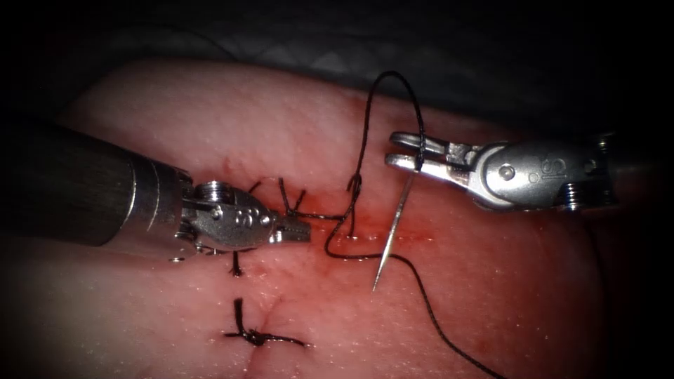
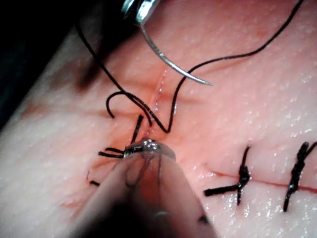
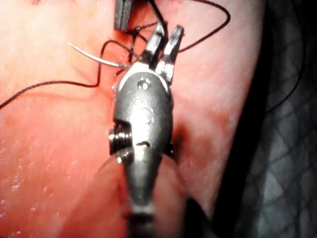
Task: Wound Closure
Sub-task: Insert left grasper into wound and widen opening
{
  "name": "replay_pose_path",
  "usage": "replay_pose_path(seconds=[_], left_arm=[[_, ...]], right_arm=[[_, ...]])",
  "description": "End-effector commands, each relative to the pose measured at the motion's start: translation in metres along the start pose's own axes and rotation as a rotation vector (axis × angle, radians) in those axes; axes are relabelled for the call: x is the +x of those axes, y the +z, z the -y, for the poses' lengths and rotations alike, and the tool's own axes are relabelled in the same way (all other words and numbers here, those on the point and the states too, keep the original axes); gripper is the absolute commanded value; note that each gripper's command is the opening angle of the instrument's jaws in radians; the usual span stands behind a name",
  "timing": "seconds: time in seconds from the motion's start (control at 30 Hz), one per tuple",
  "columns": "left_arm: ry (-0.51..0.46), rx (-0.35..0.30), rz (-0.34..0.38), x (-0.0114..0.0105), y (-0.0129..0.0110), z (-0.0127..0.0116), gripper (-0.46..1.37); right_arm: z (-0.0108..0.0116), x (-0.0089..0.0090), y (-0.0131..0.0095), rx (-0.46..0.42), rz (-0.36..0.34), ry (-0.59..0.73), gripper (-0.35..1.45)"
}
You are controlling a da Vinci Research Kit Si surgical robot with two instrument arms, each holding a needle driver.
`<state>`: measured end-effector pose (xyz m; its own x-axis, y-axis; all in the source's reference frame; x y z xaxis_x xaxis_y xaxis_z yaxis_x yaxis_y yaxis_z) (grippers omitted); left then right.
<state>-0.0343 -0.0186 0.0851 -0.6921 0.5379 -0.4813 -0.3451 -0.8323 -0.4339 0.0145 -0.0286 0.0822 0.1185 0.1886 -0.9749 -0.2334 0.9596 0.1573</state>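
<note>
My right tool (image 1: 401, 149) comes in from the right and is shut on the curved needle (image 1: 393, 228) near its tail end. The needle hangs down free above the tissue (image 1: 491, 281), its tip to the right of the stitched cut and not in the tissue. The needle (image 2: 173, 67) also curves out under the right tool's jaws. Black thread (image 1: 365, 133) arches up from those jaws and drops to a stitch site (image 1: 349, 235). Another strand (image 1: 435, 319) trails off toward the lower right. My left tool (image 1: 298, 230) lies shut beside thread tails (image 1: 290, 207); no grip on them is visible.
Tied stitches (image 1: 256, 338) (image 1: 236, 267) cross the cut below the left tool, with short cut ends. Red fluid (image 1: 393, 235) stains the tissue around the needle. Dark cloth (image 1: 491, 56) lies beyond the tissue's far edge.
</note>
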Motion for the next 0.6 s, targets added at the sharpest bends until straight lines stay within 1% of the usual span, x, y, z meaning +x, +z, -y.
replay_pose_path(seconds=[0.03, 0.1, 0.27, 0.4, 0.6], left_arm=[[-0.006, -0.01, 0.002, -0.0004, 0.0006, 0.0003, -0.35], [-0.008, -0.018, 0.011, -0.001, 0.0016, 0.0009, -0.35], [-0.019, -0.03, 0.011, -0.0018, 0.003, 0.0016, -0.35], [-0.017, -0.042, 0.02, -0.0022, 0.0039, 0.0016, -0.35], [-0.015, -0.063, 0.03, -0.0021, 0.0052, 0.0012, -0.35]], right_arm=[[0.0001, 0.0, 0.0, -0.002, -0.001, 0.0, -0.35], [0.0002, 0.0001, 0.0, -0.001, -0.001, 0.0, -0.35], [0.0003, 0.0002, -0.0001, 0.0, -0.002, 0.0, -0.35], [0.0003, 0.0001, -0.0002, 0.0, -0.002, -0.001, -0.35], [0.0003, 0.0001, -0.0003, 0.001, -0.002, -0.001, -0.35]])
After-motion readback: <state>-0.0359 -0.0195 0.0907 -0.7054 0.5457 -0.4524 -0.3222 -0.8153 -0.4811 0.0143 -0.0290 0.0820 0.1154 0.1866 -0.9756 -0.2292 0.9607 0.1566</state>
